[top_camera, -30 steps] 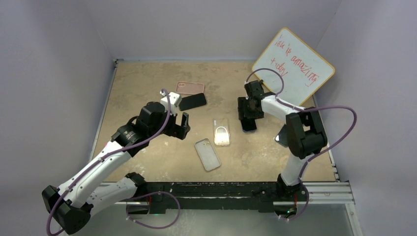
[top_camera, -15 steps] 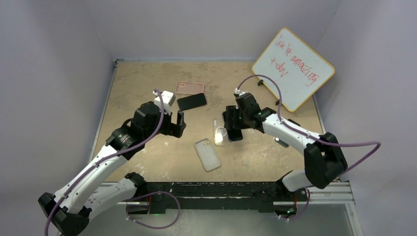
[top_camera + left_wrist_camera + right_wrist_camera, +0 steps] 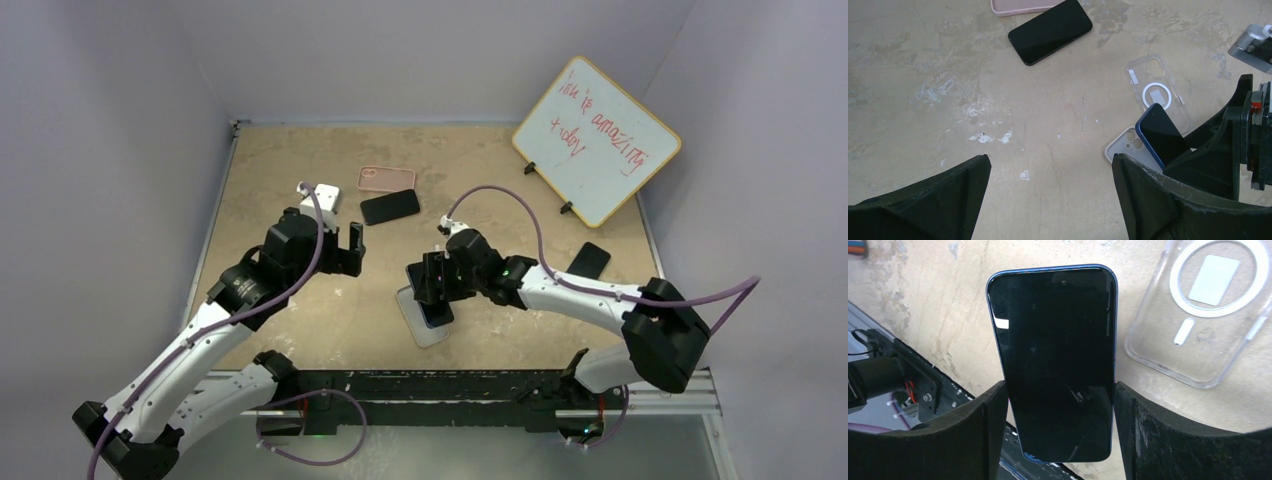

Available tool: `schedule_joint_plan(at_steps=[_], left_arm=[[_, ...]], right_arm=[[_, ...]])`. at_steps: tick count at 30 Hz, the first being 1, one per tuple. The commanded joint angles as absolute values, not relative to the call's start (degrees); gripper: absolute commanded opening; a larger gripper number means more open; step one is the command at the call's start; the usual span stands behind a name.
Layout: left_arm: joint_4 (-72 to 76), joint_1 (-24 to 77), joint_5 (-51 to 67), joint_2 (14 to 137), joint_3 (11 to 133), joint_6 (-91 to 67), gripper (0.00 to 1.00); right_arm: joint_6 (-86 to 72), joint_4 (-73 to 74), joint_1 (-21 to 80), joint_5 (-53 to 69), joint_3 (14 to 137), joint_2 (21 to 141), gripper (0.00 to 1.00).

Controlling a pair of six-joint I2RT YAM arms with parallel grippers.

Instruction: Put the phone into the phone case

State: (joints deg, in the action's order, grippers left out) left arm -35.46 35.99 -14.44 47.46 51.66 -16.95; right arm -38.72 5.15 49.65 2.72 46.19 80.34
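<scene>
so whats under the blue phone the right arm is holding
The pale phone case lies below the blue phone held in the right tool. Only the case's edges peek out; its middle is covered, so whether they touch is unclear.

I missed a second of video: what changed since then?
The right gripper, shut on the blue phone, swung left and nearer, to above the white case. The left gripper, open, shifted slightly left. Pink case, black phone and clear case stayed put.

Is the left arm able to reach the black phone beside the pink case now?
Probably yes: the left gripper is open and empty, and the black phone lies ahead of it with nothing lying between them.
</scene>
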Motion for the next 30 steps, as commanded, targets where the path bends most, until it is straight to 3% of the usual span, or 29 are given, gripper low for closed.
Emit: schedule_joint_plan(at_steps=[1, 11, 30], left_arm=[[-34.93, 35.57, -17.08, 46.54, 52.16, -17.83, 0.96], [-35.57, 35.59, -17.36, 47.81, 52.42, -18.08, 0.96], [-35.42, 35.57, -17.58, 47.89, 52.25, -18.19, 0.95]], right_arm=[[-43.99, -0.53, 51.88, 0.94, 45.93, 81.04, 0.45], [-45.10, -1.59, 56.80, -0.80, 48.71, 87.70, 0.49], [-41.23, 2.69, 57.28, -4.79, 50.13, 91.30, 0.55]])
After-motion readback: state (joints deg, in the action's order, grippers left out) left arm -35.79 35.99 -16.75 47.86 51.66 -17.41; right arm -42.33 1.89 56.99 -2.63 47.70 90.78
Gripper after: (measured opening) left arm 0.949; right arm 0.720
